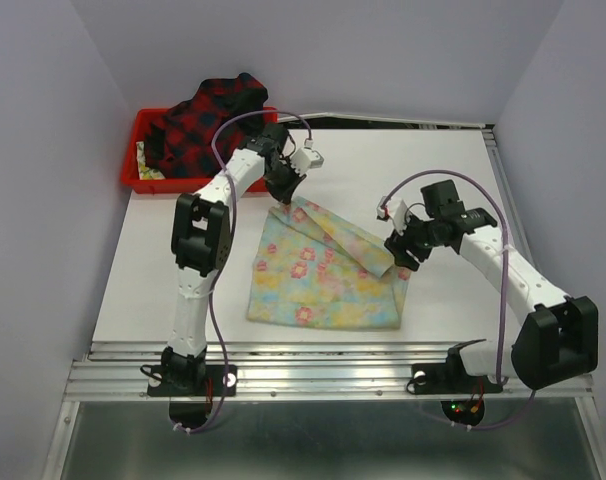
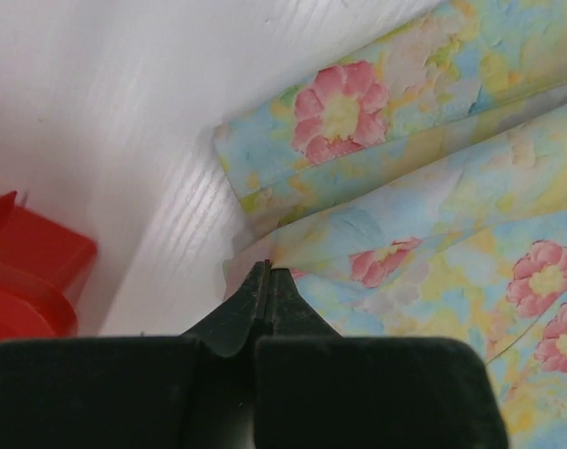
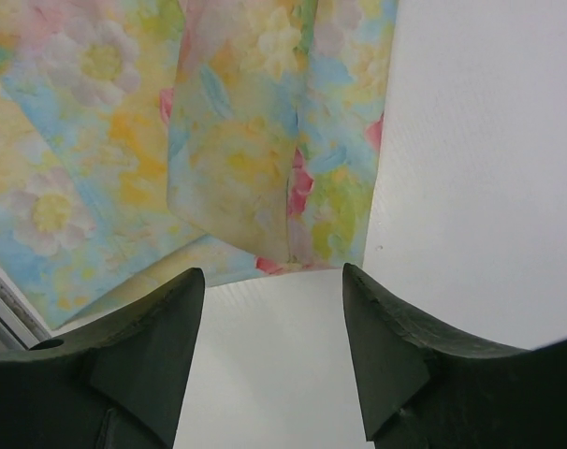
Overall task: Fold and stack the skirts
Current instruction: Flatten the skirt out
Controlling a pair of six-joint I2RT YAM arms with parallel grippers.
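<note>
The floral skirt (image 1: 323,272), pastel yellow and light blue with pink flowers, lies on the white table with its far edge folded over. My left gripper (image 1: 285,197) is shut, its tips pinching the skirt's far left corner (image 2: 255,257); in the left wrist view the jaws (image 2: 269,271) are closed together at the cloth edge. My right gripper (image 1: 400,262) is open at the skirt's right side. In the right wrist view the gripper (image 3: 272,281) is empty, with the folded end of the skirt (image 3: 265,187) just ahead of the fingertips. The red-and-black plaid skirt (image 1: 208,115) lies heaped in the tray.
The red plastic tray (image 1: 141,178) stands at the table's far left corner, and its corner shows in the left wrist view (image 2: 31,271). Grey walls close in the left, back and right. A metal rail (image 1: 323,362) runs along the near table edge.
</note>
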